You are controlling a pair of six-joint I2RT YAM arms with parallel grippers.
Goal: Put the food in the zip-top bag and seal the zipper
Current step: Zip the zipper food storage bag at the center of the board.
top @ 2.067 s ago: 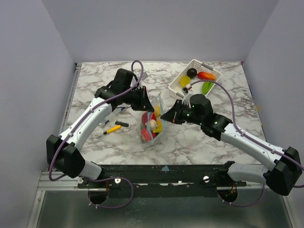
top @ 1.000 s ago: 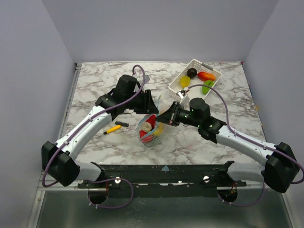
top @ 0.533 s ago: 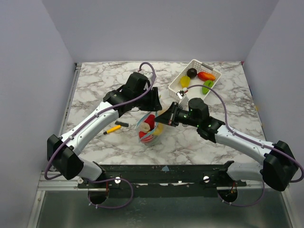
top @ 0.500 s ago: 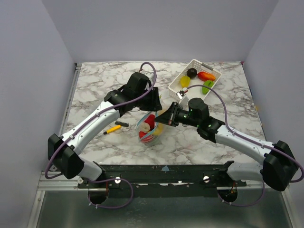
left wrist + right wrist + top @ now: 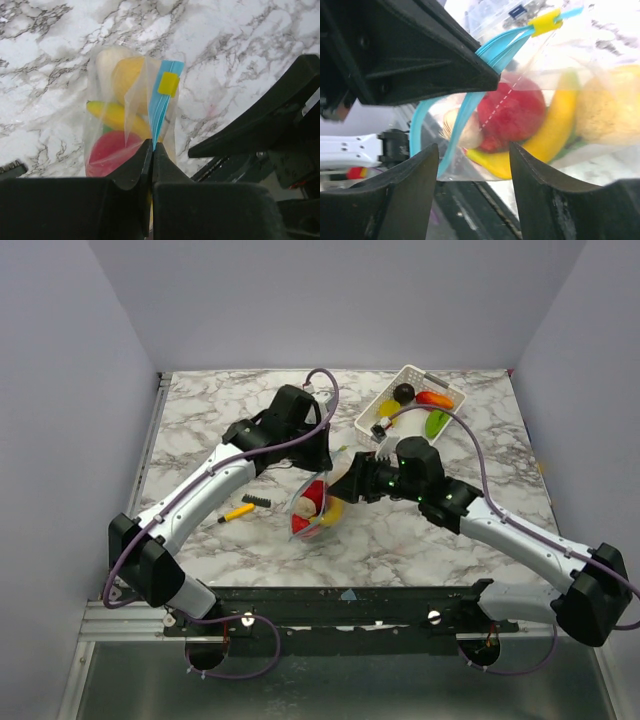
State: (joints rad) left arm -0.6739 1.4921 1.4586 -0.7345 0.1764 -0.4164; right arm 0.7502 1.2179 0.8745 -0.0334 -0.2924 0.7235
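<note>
Several pieces of food [image 5: 512,112], red and yellow, inside bag [image 5: 312,515] at table centre. At its 12 o'clock, left gripper [image 5: 152,145] clamped on zipper [image 5: 161,100]; at 2 o'clock, right gripper [image 5: 472,146] spread wide. More food in basket [image 5: 380,396] at 1 o'clock.

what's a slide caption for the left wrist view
Left gripper pinching the light blue zipper strip of a clear plastic bag holding red and yellow toy food, on a marble table.

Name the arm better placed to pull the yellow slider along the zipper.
Right, probably: the left hand is shut on the zipper, anchoring the zip-top bag, while the right hand is open, free and faces the yellow slider.
</note>
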